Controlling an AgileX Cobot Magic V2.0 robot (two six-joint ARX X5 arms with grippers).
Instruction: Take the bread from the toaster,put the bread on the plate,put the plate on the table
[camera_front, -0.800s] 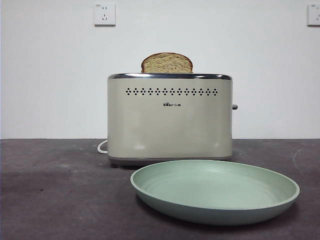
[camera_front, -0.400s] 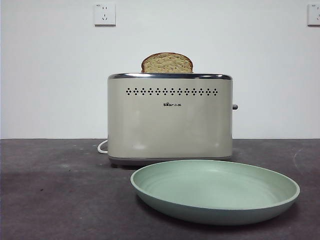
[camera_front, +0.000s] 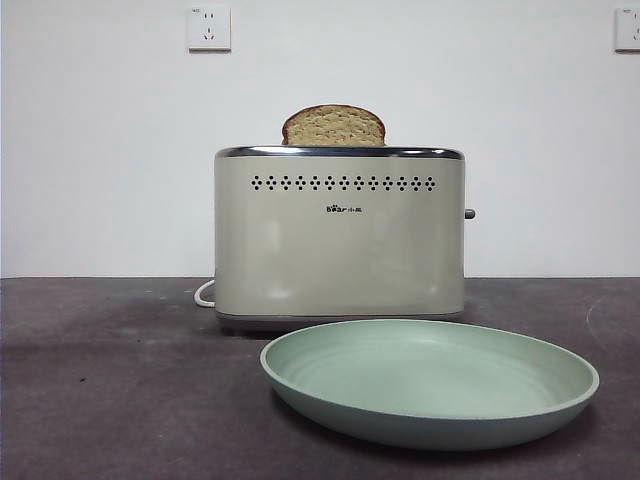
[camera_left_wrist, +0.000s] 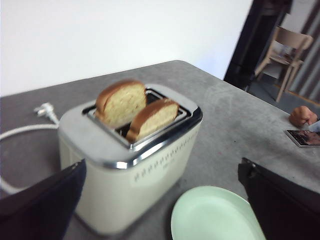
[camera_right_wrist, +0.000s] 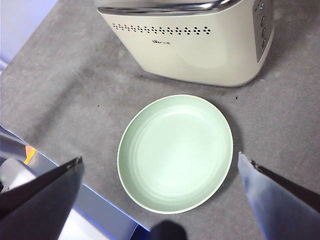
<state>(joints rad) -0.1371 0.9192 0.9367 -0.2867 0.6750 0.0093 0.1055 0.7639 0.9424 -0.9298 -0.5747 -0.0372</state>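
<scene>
The cream toaster (camera_front: 340, 235) stands mid-table with a brown dome of bread (camera_front: 334, 126) rising from its top. From the left wrist view, two slices stand in the slots of the toaster (camera_left_wrist: 130, 175): a taller bread slice (camera_left_wrist: 121, 103) and a lower one (camera_left_wrist: 153, 118) beside it. The mint-green plate (camera_front: 430, 382) lies flat on the table (camera_front: 120, 380) just in front of the toaster. My left gripper (camera_left_wrist: 162, 167) hovers open off to the toaster's left. My right gripper (camera_right_wrist: 160, 160) hangs open over the plate (camera_right_wrist: 175, 152), touching nothing. Neither arm shows in the front view.
A white cord (camera_left_wrist: 20, 132) with its plug (camera_left_wrist: 44, 108) trails from the toaster's far side. The toaster's lever (camera_front: 469, 214) sticks out on the right. The table's front edge (camera_right_wrist: 100, 210) runs close to the plate. A person's hand (camera_left_wrist: 301, 115) and a phone (camera_left_wrist: 304, 137) rest at one table edge.
</scene>
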